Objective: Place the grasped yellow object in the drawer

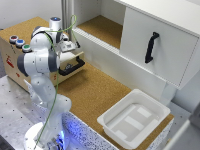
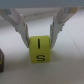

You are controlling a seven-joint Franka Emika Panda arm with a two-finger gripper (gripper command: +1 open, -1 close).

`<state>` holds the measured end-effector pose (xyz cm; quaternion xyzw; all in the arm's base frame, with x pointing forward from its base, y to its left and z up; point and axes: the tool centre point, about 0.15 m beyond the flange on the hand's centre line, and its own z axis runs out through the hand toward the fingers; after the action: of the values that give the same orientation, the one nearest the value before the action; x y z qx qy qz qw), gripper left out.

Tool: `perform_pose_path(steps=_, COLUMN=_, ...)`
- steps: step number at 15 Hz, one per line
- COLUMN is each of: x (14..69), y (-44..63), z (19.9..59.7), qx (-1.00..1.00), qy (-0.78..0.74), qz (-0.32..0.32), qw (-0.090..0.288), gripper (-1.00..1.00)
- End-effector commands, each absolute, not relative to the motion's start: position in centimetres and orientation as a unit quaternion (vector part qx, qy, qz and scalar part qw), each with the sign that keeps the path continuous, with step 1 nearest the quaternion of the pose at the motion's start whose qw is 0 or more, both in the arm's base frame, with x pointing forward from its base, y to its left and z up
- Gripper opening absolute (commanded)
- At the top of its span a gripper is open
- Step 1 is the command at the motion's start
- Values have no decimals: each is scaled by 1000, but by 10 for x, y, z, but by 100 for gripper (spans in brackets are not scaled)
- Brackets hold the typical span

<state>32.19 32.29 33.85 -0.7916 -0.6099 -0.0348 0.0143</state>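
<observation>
- One gripper, its two fingers clamped on one yellow cube
- cube's up over the one drawer
- one white tub way off

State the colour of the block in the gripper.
Yellow block with black markings, clearest in the wrist view.

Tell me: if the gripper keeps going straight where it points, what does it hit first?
Likely a pale flat surface: the gripper, shut on the yellow object, has only that behind it in the wrist view. Depth unclear.
</observation>
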Motion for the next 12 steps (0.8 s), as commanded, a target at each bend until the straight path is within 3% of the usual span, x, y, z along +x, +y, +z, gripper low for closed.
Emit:
perform_pose_path(steps=1, x=287, y=315, z=386, qx=-804, qy=-589, qz=-79, qw=23, gripper=100)
perform_pose_path(steps=6, x=301, y=355, z=473, qx=-773, qy=-624, qz=-120, qw=-7, gripper=100)
perform_pose_path(steps=12, x=363, y=420, z=515, qx=-702, qy=-704, qz=-104, qw=-16, gripper=100)
